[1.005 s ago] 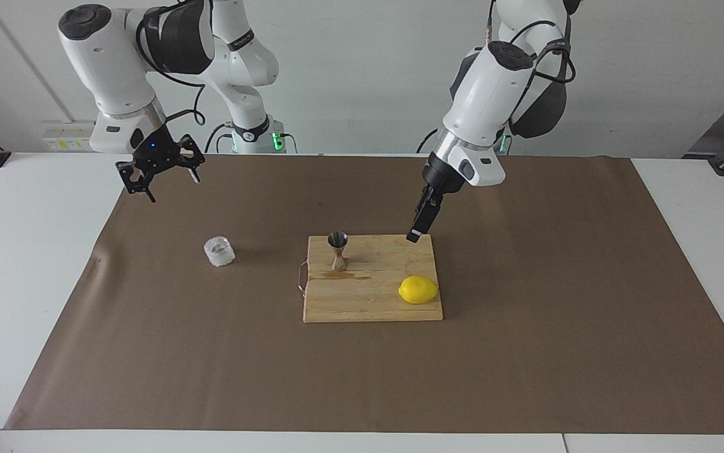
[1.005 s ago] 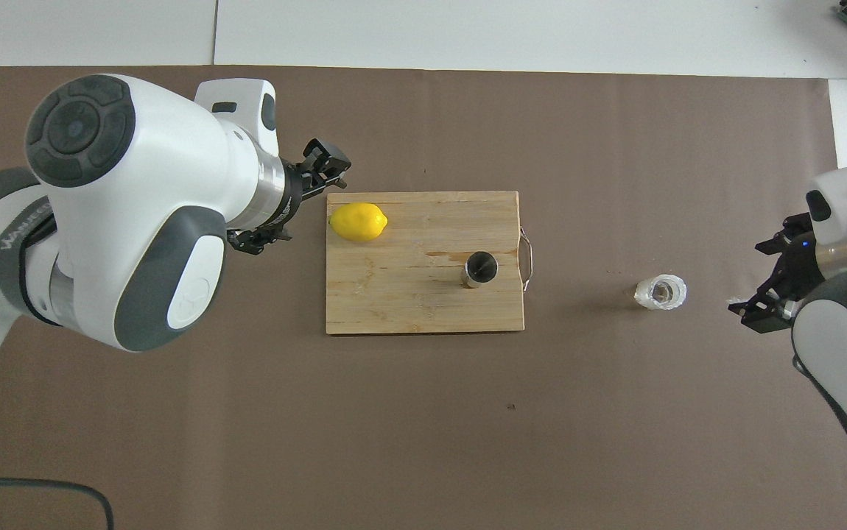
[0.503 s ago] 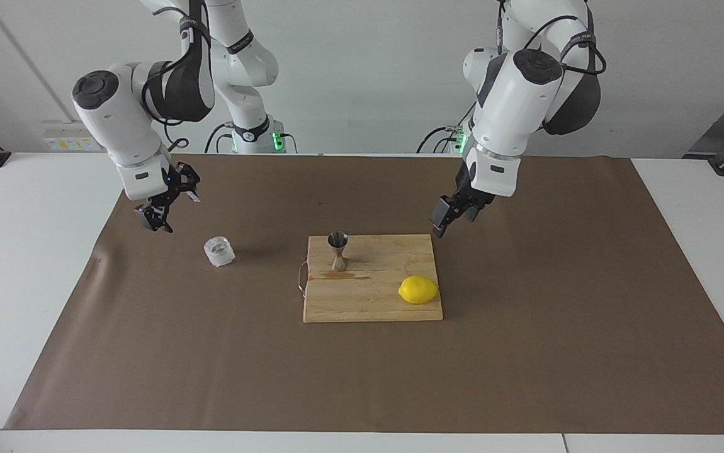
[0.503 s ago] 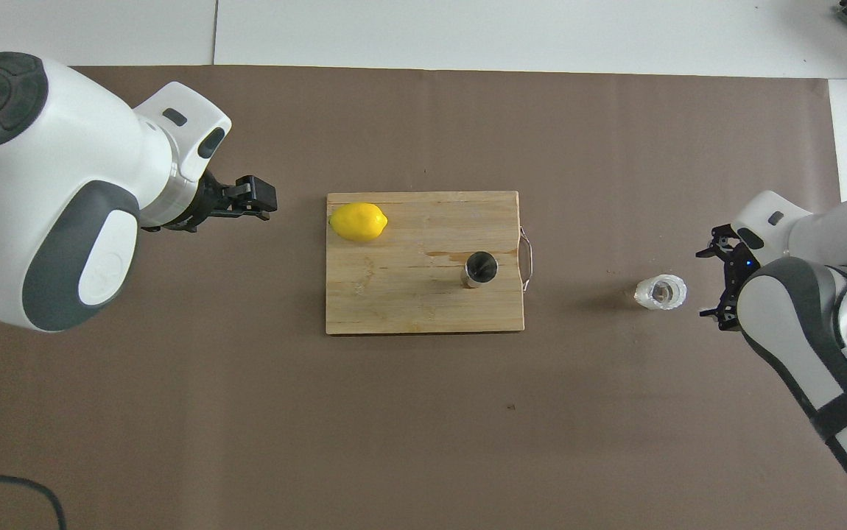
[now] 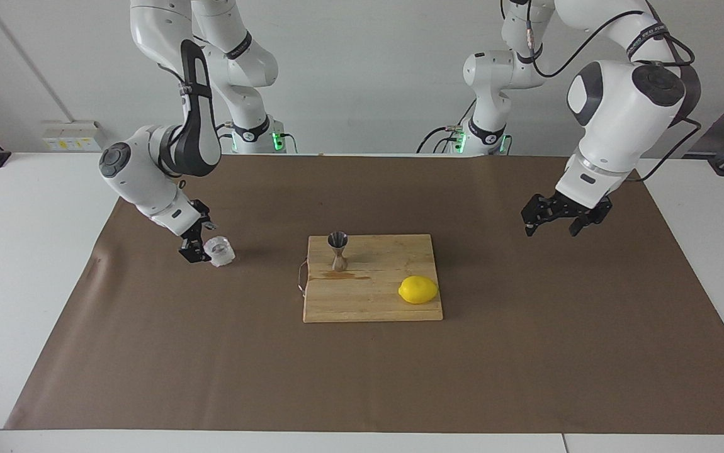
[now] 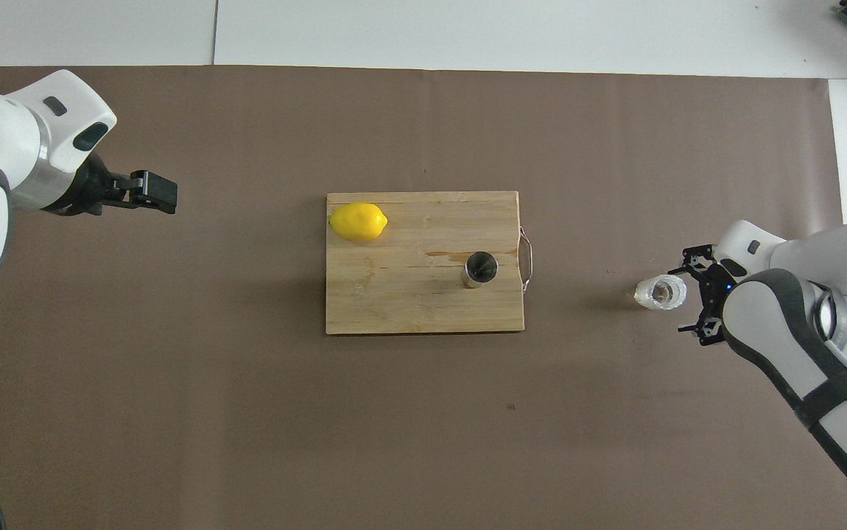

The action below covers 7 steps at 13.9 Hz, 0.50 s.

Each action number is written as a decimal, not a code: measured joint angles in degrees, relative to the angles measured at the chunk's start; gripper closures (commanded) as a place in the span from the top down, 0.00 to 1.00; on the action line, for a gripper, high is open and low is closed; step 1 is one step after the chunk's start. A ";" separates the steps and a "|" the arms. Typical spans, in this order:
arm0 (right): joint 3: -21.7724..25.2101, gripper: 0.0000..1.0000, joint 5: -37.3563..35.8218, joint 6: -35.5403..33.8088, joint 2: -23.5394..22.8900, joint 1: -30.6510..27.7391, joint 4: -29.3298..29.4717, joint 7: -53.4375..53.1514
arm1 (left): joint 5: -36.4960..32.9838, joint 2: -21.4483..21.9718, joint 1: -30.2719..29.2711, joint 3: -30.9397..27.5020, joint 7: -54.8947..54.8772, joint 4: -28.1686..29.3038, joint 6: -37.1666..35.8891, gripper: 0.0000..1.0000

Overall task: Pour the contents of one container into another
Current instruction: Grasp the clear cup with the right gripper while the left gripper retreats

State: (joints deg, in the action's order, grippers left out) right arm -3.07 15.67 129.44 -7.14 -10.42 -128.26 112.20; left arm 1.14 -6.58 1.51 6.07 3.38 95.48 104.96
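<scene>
Small frosted clear cup (image 5: 219,250) stands upright on brown mat (image 5: 526,352), mouth up, toward right arm's end of table, well apart from wooden board (image 5: 371,302). Seen from overhead, cup sits at approx 3 o'clock of board. Contents: can't tell. Steel jigger (image 5: 337,250) stands upright on board w/ long axis vertical and open cone up, at approx 10 o'clock of lemon (image 5: 418,289) in facing view; inside looks dark, contents unclear. Lemon lies on board, long axis along board's length. Right gripper (image 5: 198,246) is low beside cup, fingers spread, one finger just beside cup wall; contact can't be told. Left gripper (image 5: 557,217) hangs over mat toward left arm's end, fingers spread, holding nothing.
</scene>
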 measured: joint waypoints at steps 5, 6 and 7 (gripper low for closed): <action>-0.05 1.00 5.32 1.99 -2.46 -0.29 -0.34 4.90 | -0.02 2.61 -3.60 0.03 -6.93 -0.39 -4.99 1.00; -0.05 1.00 7.09 2.10 -3.04 -0.29 -0.36 6.27 | -0.02 3.24 -3.51 0.29 -6.94 -0.67 -6.15 1.00; -0.05 1.00 8.12 2.20 -3.49 -0.29 -0.36 7.04 | -0.02 3.95 -3.43 0.65 -6.94 -0.88 -7.26 1.00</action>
State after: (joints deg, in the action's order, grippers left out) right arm -3.11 23.79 131.64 -10.62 -10.72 -128.62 119.24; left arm 1.12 -2.62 -1.92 6.71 -3.56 94.60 97.70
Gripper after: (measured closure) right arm 0.000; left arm 0.000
